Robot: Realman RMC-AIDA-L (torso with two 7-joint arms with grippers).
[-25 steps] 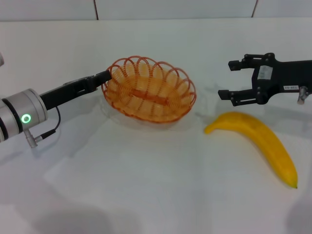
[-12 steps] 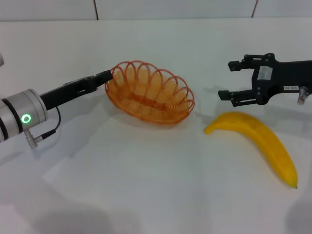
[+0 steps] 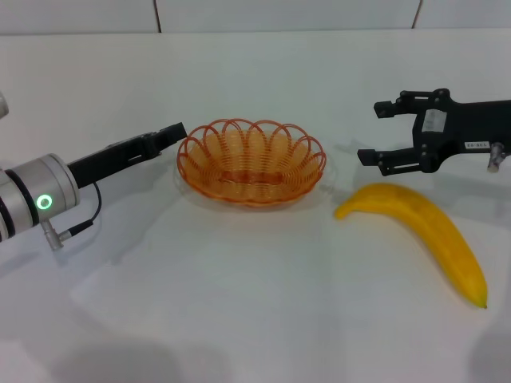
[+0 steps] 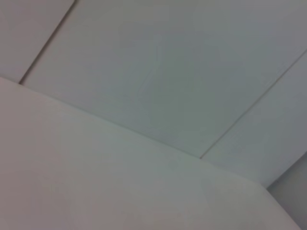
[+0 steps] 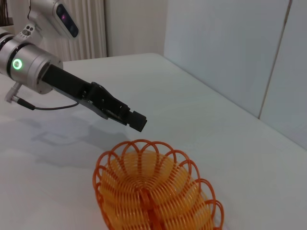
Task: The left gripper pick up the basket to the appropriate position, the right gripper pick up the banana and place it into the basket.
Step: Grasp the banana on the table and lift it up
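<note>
The orange wire basket (image 3: 252, 162) sits flat on the white table at the centre; it also shows in the right wrist view (image 5: 154, 197), empty. My left gripper (image 3: 172, 132) is just off the basket's left rim, apart from it and holding nothing, with its jaws slightly open; the right wrist view shows it (image 5: 135, 120) behind the basket. The yellow banana (image 3: 432, 230) lies on the table at the right. My right gripper (image 3: 369, 131) is open and empty, just behind the banana's left end and to the right of the basket.
The white table (image 3: 239, 303) reaches back to a pale panelled wall (image 3: 279, 14). The left wrist view shows only the wall (image 4: 158, 72) and table surface. A cable (image 3: 76, 227) hangs under the left arm's cuff.
The basket, tilted up and held at its left rim by my left gripper, has dropped flat onto the table. The left gripper has let go and sits just off the rim. The right arm is unmoved.
</note>
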